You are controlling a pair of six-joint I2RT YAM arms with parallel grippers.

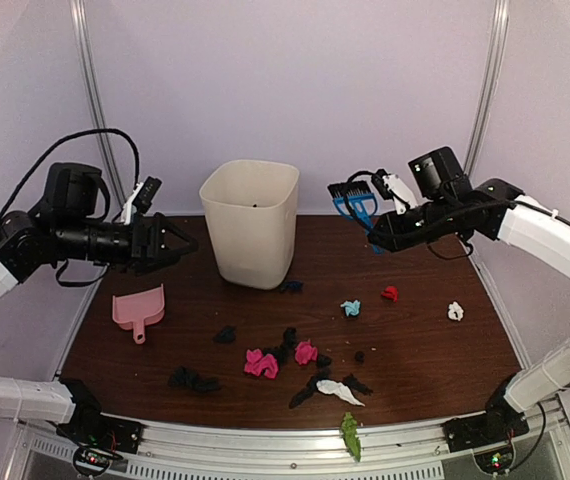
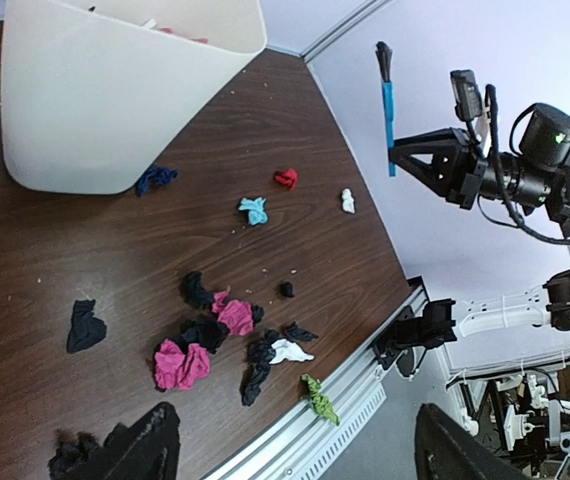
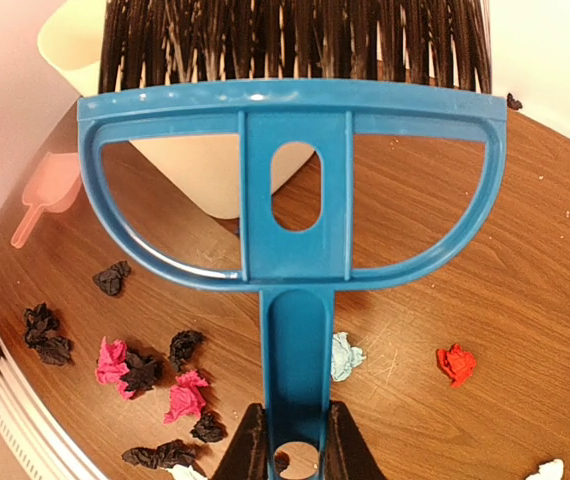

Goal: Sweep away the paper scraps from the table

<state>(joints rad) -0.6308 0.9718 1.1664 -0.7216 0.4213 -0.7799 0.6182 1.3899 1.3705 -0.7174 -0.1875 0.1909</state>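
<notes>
HIGH BRUSH, LOW LITTER: The right jaws pinch narrow on the handle of a blue brush (image 3: 295,250). They hold it aloft over the far right of the surface (image 1: 435,350), with the black bristles pointing away from the jaws and clear of the wood. The paper scraps (image 1: 285,360) lie well below these jaws and toward the near edge, a loose band of black, pink and white wads running crosswise between the two arms. Light blue (image 1: 350,308), red (image 1: 390,293) and white (image 1: 455,311) strays sit closer under the brush, and a green scrap (image 1: 350,435) rests on the front rail (image 1: 265,440).

The left jaws stand wide and hold nothing. A pink dustpan (image 1: 140,310) lies on the surface below them, its handle toward the near edge. A cream bin (image 1: 250,225) stands between the two pairs of jaws.

The right arm looks set to do the sweeping. The brush would have to drop and turn its bristles down behind the strays. The left arm is the nearer one to the dustpan.
</notes>
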